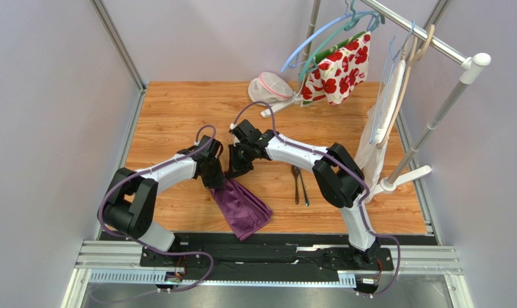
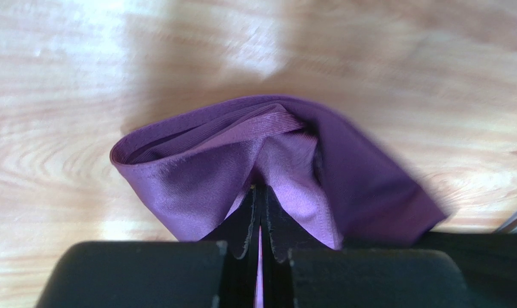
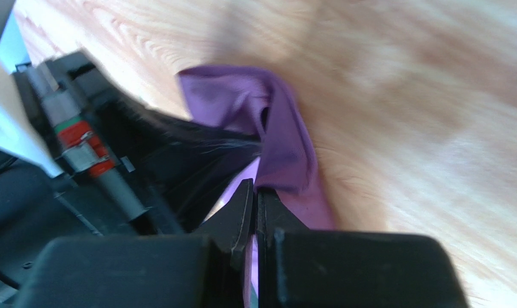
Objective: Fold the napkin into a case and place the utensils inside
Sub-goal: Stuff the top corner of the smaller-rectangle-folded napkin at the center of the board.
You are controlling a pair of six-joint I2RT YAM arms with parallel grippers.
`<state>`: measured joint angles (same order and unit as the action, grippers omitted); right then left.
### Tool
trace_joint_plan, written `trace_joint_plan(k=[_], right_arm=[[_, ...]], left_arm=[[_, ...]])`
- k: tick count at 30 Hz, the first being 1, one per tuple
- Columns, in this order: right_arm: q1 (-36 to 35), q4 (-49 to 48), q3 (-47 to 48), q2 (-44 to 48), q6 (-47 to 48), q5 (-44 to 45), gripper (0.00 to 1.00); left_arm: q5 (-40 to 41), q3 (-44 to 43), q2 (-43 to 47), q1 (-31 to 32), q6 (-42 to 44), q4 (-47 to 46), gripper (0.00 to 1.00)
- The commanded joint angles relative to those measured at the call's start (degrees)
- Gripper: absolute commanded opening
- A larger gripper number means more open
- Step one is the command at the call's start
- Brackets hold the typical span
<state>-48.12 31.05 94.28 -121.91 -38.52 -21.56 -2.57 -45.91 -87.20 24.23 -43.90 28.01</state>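
- Left gripper (image 1: 217, 185) is clamped on the napkin (image 1: 245, 208). In the left wrist view its fingers (image 2: 245, 221) are pressed together with purple cloth squeezed between them.
- One napkin, plum, folded up into a longish strip. It sits around the near-middle of the wooden table (image 1: 171, 115), with its far end in the grippers and the rest trailing toward the near edge and a bit right.
- Right gripper (image 1: 232, 170) is pinching that same far end, just beside the left one, jaws closed tight on the cloth.
- Two dark utensils (image 1: 299, 185) lie side by side on the wood, right of the napkin and not touching it. One's a spoon; can't make out the other.
- Far side: one white mesh pouch (image 1: 267, 86) with pink trim on the table, and right of it one white cloth with red flowers (image 1: 338, 70) hanging off a rail.
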Motion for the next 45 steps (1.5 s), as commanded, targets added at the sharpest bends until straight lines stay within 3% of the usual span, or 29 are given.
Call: trace_joint_plan(k=[1, 13, 19, 26, 30, 37, 45], right_arm=[[-1.5, 0.1, 2.1, -2.5, 0.5, -1.5, 0.05], [-0.6, -6.9, -2.3, -5.3, -1.3, -8.3, 0.2], [-0.1, -7.4, -2.9, -6.0, -0.6, -8.5, 0.22], [-0.4, -6.6, -2.3, -4.4, 2.0, -8.8, 0.32], [-2.3, -2.3, 1.2, -4.4, 5.3, -5.3, 0.33], [-4.7, 1.5, 5.0, -4.0, 9.2, 1.0, 0.4], [-5.8, 10.1, 15.0, -8.0, 14.6, 8.5, 0.47]], left_arm=[[0.5, 0.7, -2.3, -0.2, -0.9, -6.2, 0.0], [-0.2, 4.1, 4.4, -0.2, -1.4, -7.0, 0.0], [-3.2, 2.7, 13.2, -0.2, 0.0, -2.2, 0.0], [-2.4, 1.9, 22.0, -1.7, -1.3, 6.5, 0.0], [-2.6, 3.6, 27.7, -4.0, -3.3, 5.6, 0.0], [-10.4, 5.0, 33.7, -15.5, -5.5, 5.2, 0.0], [-12.6, 7.4, 33.8, -18.3, -4.7, 6.4, 0.0]])
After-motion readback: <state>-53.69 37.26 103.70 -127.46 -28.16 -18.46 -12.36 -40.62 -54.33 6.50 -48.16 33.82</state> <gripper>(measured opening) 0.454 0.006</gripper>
